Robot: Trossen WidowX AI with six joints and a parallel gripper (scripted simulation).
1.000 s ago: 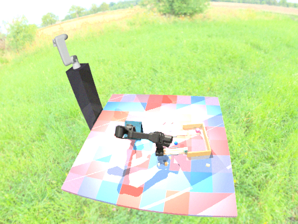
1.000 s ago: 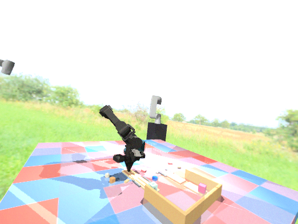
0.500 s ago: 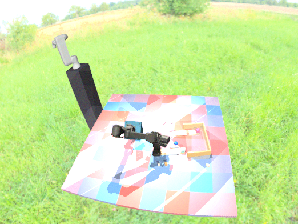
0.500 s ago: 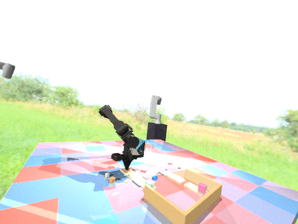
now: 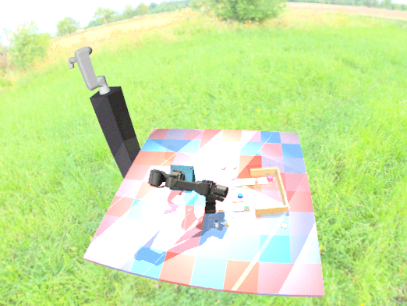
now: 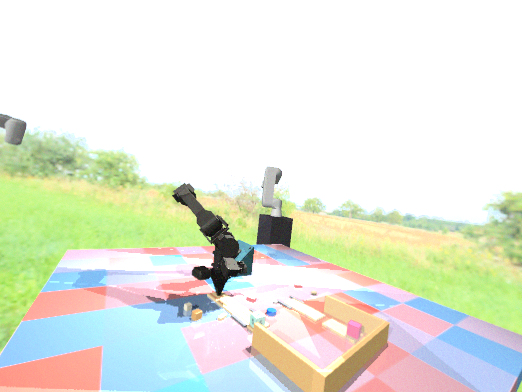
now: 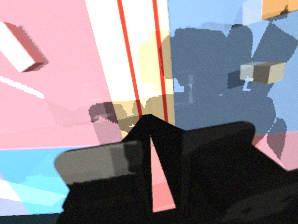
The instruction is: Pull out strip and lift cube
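My gripper (image 5: 210, 211) (image 6: 219, 293) (image 7: 147, 118) is shut, and its tips point straight down onto the near end of a pale strip with two red lines (image 7: 142, 50) (image 6: 235, 308). I cannot tell whether the tips pinch the strip or only press on it. The strip runs from the tips toward the wooden frame (image 6: 300, 361) (image 5: 283, 192). A pale teal cube (image 6: 256, 316) (image 5: 246, 208) sits on the strip at the frame's open side. A second strip (image 6: 306, 308) lies beside it with a blue round piece (image 6: 271, 311) (image 5: 240, 193) near its end. A pink cube (image 6: 354, 328) (image 5: 270, 178) stands inside the frame.
A grey cube (image 6: 188, 307) (image 7: 262, 72) and an orange cube (image 6: 197, 314) lie on the table just left of the strip's near end. A white block (image 7: 22, 47) lies on the other side. A teal box (image 6: 245, 257) stands behind the arm. A dark pillar (image 5: 115, 129) stands off the table's far left.
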